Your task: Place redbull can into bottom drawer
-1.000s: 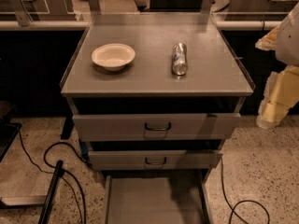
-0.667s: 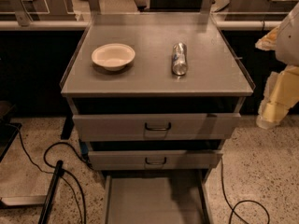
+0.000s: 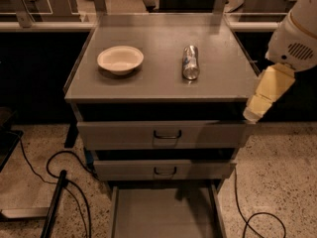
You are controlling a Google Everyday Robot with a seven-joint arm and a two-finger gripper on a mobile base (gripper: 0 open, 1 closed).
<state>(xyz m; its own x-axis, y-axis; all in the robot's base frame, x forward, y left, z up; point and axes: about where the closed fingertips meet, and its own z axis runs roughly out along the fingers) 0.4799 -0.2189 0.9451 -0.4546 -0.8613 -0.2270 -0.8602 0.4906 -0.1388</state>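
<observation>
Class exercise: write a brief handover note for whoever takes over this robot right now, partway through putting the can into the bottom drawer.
Gripper: off the cabinet's right front corner, apart from the can.
Slim silver redbull can with blue markings: lying on its side on the grey cabinet top, right of the round white bowl.
Wide grey metal bottom drawer: pulled open, with nothing on the part of its floor in view.
Done: drawer open.
Left: grasp the can, carry it down, release it in the drawer.

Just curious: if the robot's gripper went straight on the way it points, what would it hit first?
Probably the cabinet at its right front corner, by the top drawer; the gripper hangs at the right, aimed down-left. Depth is unclear, so it might pass to the floor.
</observation>
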